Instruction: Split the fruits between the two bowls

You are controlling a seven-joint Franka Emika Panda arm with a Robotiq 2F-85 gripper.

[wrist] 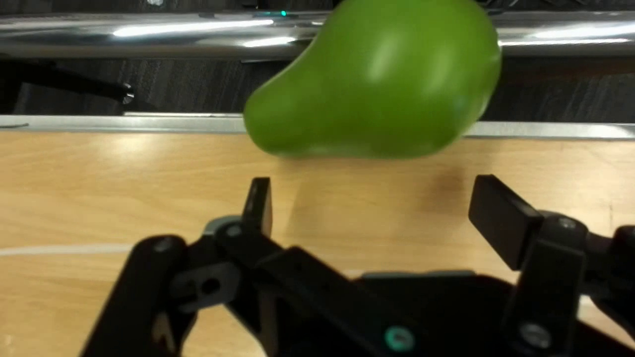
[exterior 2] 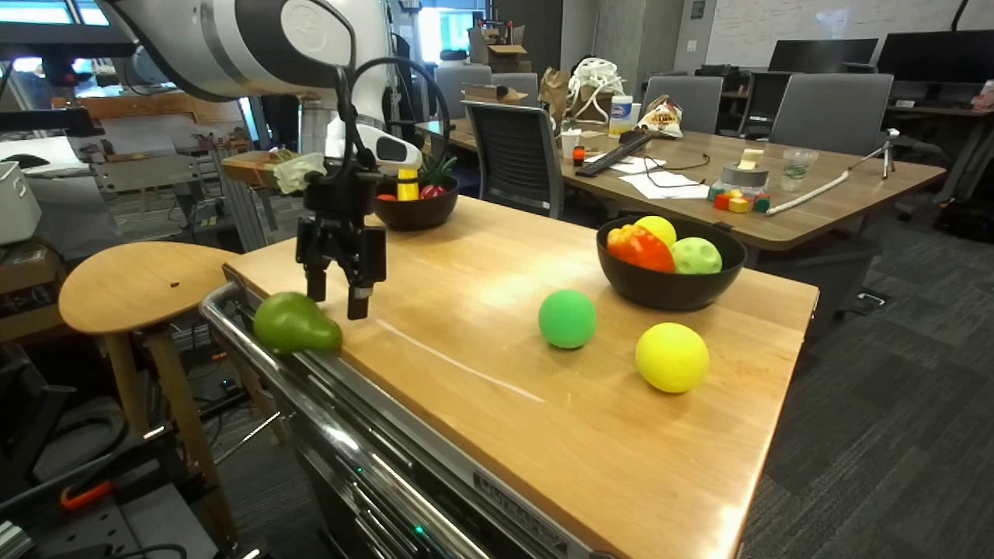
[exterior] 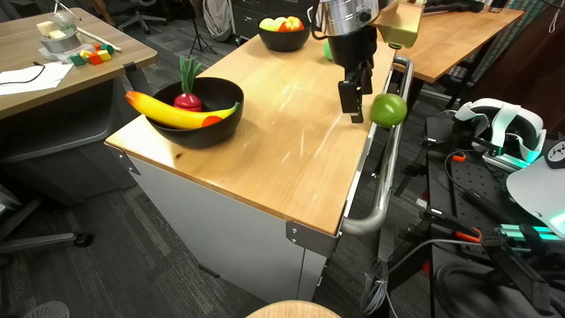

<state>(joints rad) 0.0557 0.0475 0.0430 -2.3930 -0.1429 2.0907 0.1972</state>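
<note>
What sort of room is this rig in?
Most likely a robotics lab or shared office workspace: there's a VR headset beside the work surface, with a whiteboard and grey office chairs in the background.

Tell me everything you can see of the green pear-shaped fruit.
The pear-shaped fruit is plain green, smooth and glossy, like plastic, with one fat, rounded end tapering to a blunt narrow one. It lies on its side along the edge of the wooden tabletop, jutting out over the gap toward the metal rail; whether it touches the rail, I cannot tell. The open gripper is beside it, not holding it.
</note>
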